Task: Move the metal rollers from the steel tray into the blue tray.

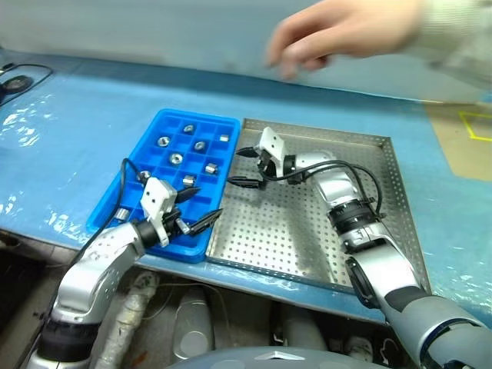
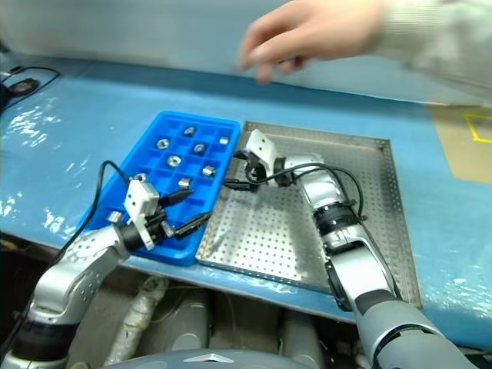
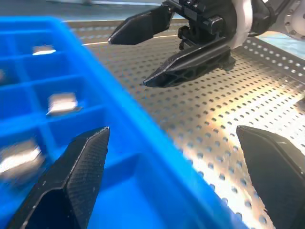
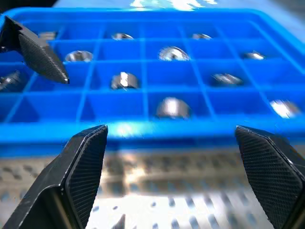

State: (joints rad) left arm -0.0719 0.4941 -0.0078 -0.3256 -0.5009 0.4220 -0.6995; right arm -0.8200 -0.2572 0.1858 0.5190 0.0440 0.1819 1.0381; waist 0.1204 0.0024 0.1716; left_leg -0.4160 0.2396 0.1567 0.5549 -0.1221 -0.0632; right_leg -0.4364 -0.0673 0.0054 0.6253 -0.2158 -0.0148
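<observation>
Blue table [image 1: 69, 138]; shiny metal rollers [image 1: 175, 159] in blue tray [image 1: 157, 123].

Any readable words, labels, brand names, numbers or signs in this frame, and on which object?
None can be read: the blue tray, the steel tray, the metal rollers and both grippers carry no legible text.
Yellow line marking on the brown surface: a line, not writing.

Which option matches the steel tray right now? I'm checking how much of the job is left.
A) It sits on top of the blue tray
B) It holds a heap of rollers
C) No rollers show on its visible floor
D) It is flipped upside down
C: the steel tray's visible perforated floor shows no metal rollers; they sit in the cells of the blue tray beside it.
</observation>
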